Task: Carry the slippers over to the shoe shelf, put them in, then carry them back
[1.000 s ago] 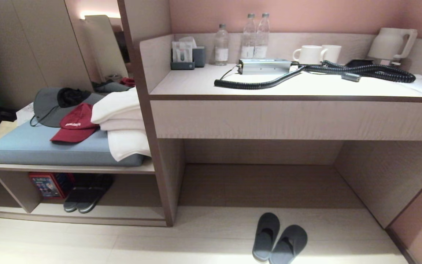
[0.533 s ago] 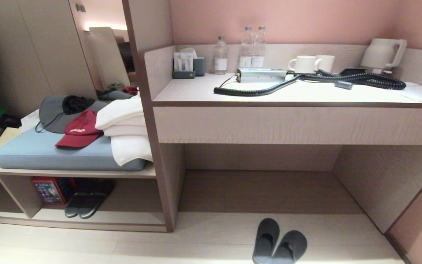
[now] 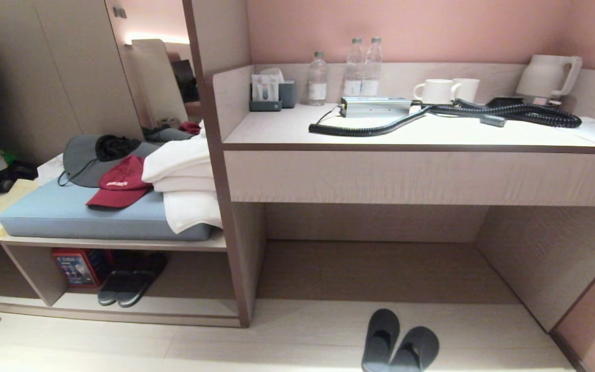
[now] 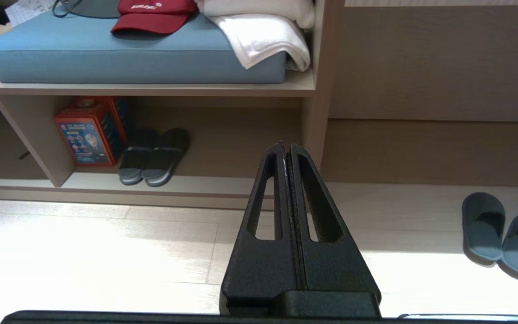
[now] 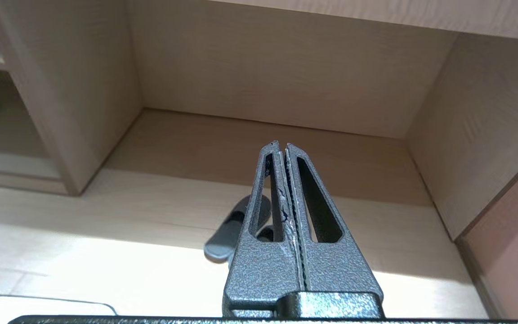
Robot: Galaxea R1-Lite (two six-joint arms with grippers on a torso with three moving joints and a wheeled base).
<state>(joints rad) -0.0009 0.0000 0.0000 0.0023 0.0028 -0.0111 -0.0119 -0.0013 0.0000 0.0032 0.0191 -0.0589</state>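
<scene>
Nearest me, both arms hang idle above the pale wood floor (image 3: 122, 351). The left pincer (image 4: 286, 148) is clenched shut with nothing in it, and the right pincer (image 5: 281, 148) is clenched on nothing too, pointing into the desk alcove.

On the floor, just in front of the alcove's open mouth, lies the pair of plain dark grey-blue slide slippers (image 3: 400, 342), side by side and touching, toes toward the alcove. From the right wrist they sit just behind the closed fingers.

Farther left is the low beige laminate shoe shelf (image 3: 184, 305) with its pale raised base board. Inside it, beside an upright divider, stands a red printed box (image 3: 76, 266), and just next to that a blacker pair of slippers (image 3: 129, 281).

On top of that shelf lies a blue cushion (image 3: 70, 217) carrying a dark red cap (image 3: 120, 182) and folded white towels (image 3: 186, 181).

Beyond, the desk (image 3: 421, 134) bears a black coiled cable (image 3: 483, 111), two white mugs (image 3: 444, 90), clear water bottles (image 3: 362, 67) and a pale kettle (image 3: 548, 75) at its far right corner.
</scene>
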